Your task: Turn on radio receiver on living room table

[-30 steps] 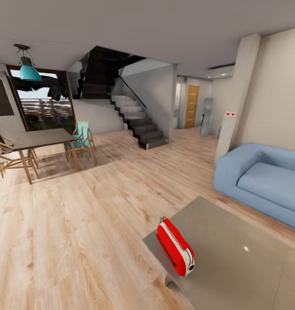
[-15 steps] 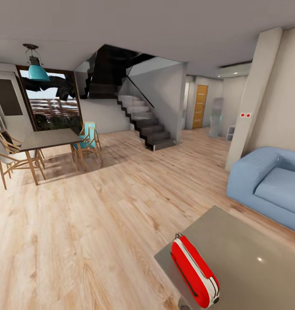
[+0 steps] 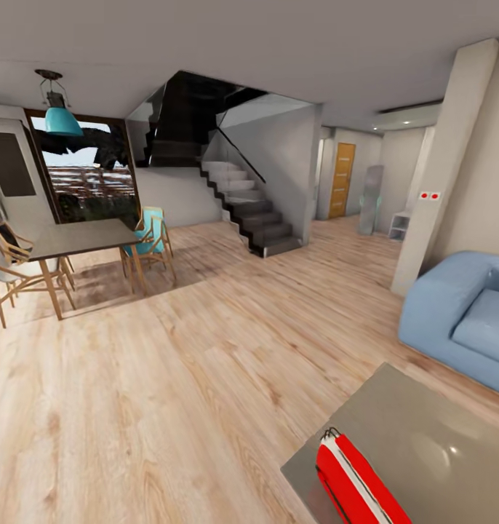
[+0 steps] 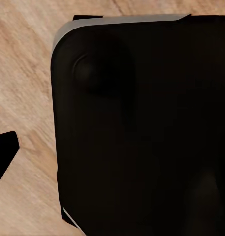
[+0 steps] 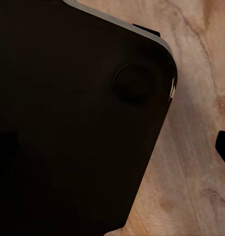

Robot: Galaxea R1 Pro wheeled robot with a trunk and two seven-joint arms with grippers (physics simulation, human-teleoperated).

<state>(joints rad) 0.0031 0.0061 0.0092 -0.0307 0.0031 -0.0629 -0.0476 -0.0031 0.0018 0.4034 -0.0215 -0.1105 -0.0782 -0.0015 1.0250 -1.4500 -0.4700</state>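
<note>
The radio receiver is a red case with a pale stripe along its edge. It lies on the near-left corner of the surface, a low table with a glossy grey-beige top, at the lower right of the head view. The lower part of the receiver is cut off by the frame edge, so no switch or button can be identified.

Just beyond the surface stands a pale-blue sofa. Light wood plank floor fills the middle of the living room. Well apart, at the far left, a dark-topped dining table on wooden legs stands with chairs under a teal pendant lamp. A staircase rises at the back.

Hand state: cannot be determined for either hand. Each wrist view presents a dark rounded panel, judged to be part of the robot's own body, over the plank floor; only a small dark tip appears at each frame edge, with no fingers clearly shown and nothing seen held.

Step in hand, as judged: positioning the base at the surface.

- Bring the whole receiver into the head view before raising an arm.
- Stop with the surface edge near but not touching the base.
- Locate the switch first, then press it lightly with one fingertip; the case may slide on the glossy top.
</note>
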